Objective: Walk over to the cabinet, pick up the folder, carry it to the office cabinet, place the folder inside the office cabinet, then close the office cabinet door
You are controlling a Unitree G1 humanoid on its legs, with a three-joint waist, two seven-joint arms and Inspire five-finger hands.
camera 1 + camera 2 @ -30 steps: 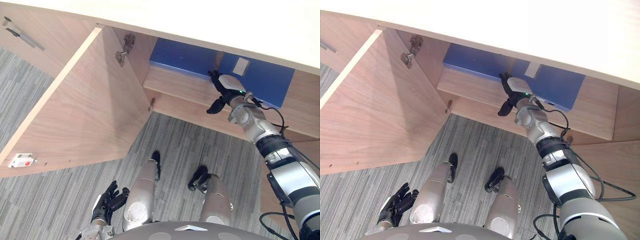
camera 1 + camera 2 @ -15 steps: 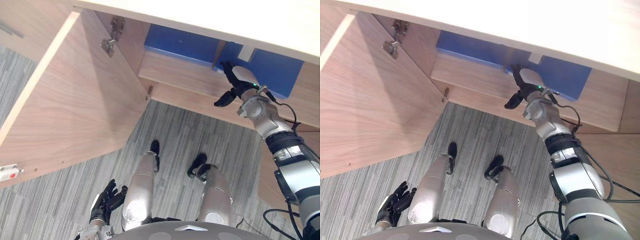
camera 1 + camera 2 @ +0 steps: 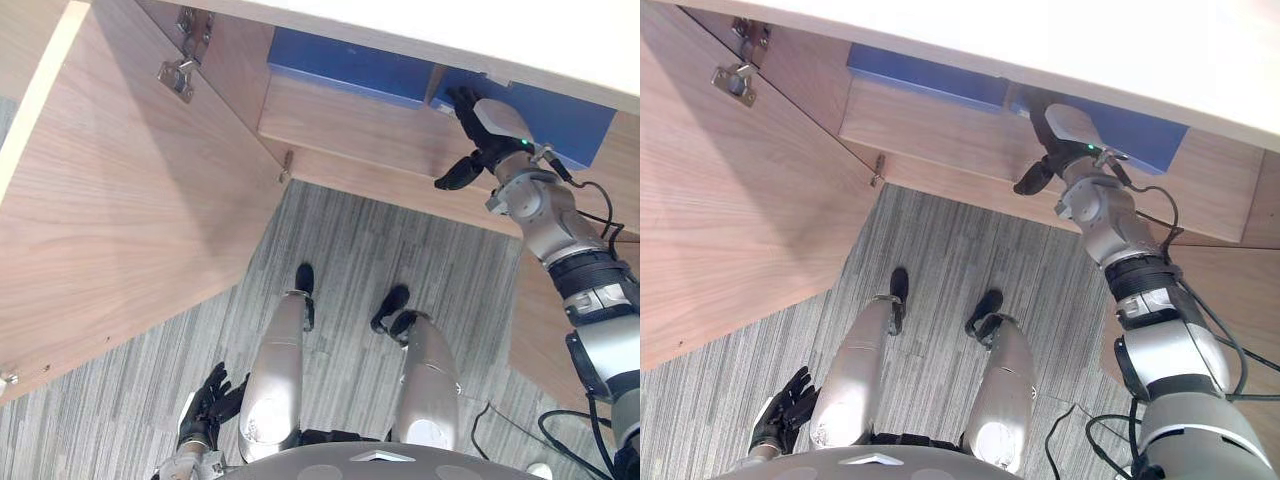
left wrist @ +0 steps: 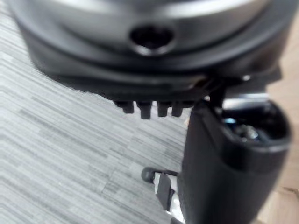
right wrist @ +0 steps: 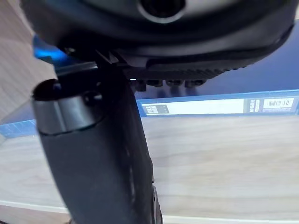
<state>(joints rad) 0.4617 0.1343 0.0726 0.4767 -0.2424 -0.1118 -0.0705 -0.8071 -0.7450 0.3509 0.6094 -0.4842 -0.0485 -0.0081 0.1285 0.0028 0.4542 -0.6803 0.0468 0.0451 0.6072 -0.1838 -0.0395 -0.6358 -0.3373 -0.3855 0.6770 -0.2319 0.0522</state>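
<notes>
Where the right hand (image 3: 493, 128) reaches the folder (image 3: 572, 125) (partly hidden), its grip is unclear.

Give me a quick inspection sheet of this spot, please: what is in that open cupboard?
surface: wooden cabinet shelf, carrying the folder.
job's things: blue folder lying flat inside the cabinet; cabinet door wide open.
clutter: nothing seen.
hands: right hand open, fingers straight at the folder's near edge; left hand open, relaxed, low beside the robot.
cables: black cables along the right arm and on the carpet.
surroundings: grey striped carpet below the cabinet.
</notes>
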